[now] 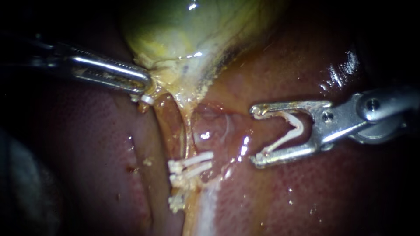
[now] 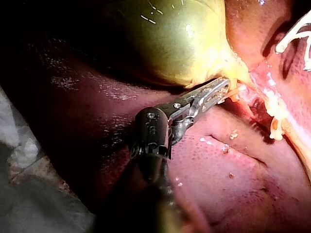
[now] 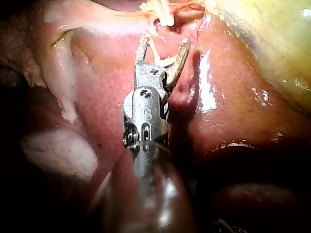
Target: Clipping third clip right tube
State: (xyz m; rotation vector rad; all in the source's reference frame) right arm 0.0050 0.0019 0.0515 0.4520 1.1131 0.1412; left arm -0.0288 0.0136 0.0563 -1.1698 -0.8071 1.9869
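Observation:
My right instrument (image 1: 258, 135) comes in from the right with its jaws wide apart, holding an open white clip (image 1: 288, 130) between them. Its tips lie just right of a pink tube (image 1: 210, 126) and are not around it. Two white clips (image 1: 192, 162) cross the tubes lower down, with a third (image 1: 177, 202) below them. My left instrument (image 1: 142, 87) is shut on the yellowish neck of the gallbladder (image 1: 175, 30). In the right wrist view, the loaded clip (image 3: 163, 58) sits between the jaws, and a placed clip (image 3: 164, 13) lies just ahead of them.
A thin yellowish tube (image 1: 168, 118) runs from the gallbladder neck down to the clips. Red liver (image 1: 306, 196) surrounds the field on both sides. A pale strand (image 1: 208, 205) leads away below the clips. The left wrist view shows the placed clips (image 2: 274, 119) beyond its jaws (image 2: 221, 92).

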